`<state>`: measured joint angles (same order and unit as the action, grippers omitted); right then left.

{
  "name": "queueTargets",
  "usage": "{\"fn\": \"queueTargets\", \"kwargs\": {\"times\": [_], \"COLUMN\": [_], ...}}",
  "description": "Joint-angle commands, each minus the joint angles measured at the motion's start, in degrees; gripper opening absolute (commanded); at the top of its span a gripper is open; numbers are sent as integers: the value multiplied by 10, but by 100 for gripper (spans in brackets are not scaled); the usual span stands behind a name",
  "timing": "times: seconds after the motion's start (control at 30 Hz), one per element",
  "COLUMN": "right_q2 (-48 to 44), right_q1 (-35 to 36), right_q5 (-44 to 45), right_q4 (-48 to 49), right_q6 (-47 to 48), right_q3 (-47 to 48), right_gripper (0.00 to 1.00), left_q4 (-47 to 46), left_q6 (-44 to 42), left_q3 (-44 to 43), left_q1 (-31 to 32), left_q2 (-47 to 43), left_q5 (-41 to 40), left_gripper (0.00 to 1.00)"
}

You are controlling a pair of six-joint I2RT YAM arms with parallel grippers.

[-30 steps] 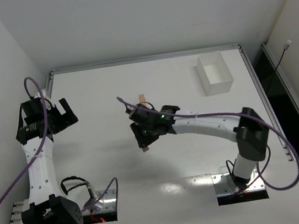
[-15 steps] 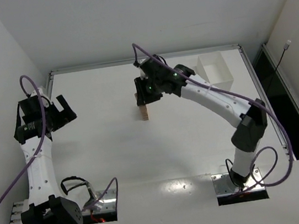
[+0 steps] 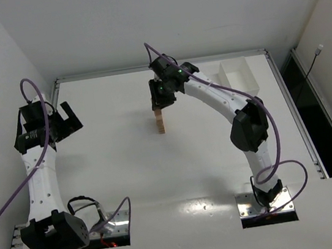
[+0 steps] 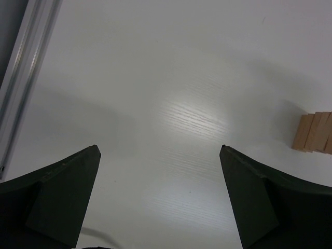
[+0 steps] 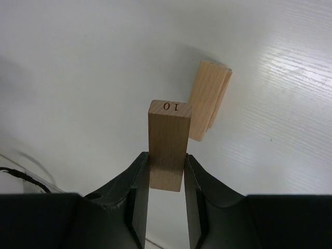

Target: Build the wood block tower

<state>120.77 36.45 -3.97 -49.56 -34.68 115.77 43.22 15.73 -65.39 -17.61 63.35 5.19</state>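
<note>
Right gripper: closed on one wood block, end face stamped "10", pinched by its long sides and held over the tower; whether block and stack touch cannot be told. Tower: a narrow stack of tan blocks, layers slightly offset, standing on the desk toward its far middle, well apart from the white bin at far right. Left gripper: jaws spread wide, holding nothing, over the desk's left side, the tower showing at the right edge of its wrist view.
</note>
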Motion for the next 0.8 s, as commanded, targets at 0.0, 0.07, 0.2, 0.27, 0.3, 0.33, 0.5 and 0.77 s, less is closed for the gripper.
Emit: {"fn": "queueTargets", "kwargs": {"times": [0.0,0.07,0.2,0.27,0.3,0.33,0.5,0.77], "right_q2": [9,16,27,27,32,32,50,55], "right_q1": [-13,-18,-23,-30,-30,-30,-30,-30], "right_q5": [-11,-11,-5,-5,-10,-10,-16,-21], "right_q4": [4,4,4,10,10,10,15,15], "right_q6": [-13,-13,-13,-13,-13,-13,-13,-13], "right_q3": [8,8,14,14,14,14,25,25], "right_gripper": [0,0,0,0,0,0,0,0], "left_q4": [-10,-10,-10,-10,-10,-10,-10,-10], "left_q6": [5,5,5,5,5,5,5,5], "left_q3": [-27,-27,-21,-21,-26,-26,-26,-26], "left_q1": [6,6,6,6,6,6,6,6], "left_q2": [1,1,6,6,6,12,12,12], "left_q5": [-10,-10,-10,-10,-10,-10,-15,-15], "left_gripper": [100,100,100,100,100,100,100,100]}}
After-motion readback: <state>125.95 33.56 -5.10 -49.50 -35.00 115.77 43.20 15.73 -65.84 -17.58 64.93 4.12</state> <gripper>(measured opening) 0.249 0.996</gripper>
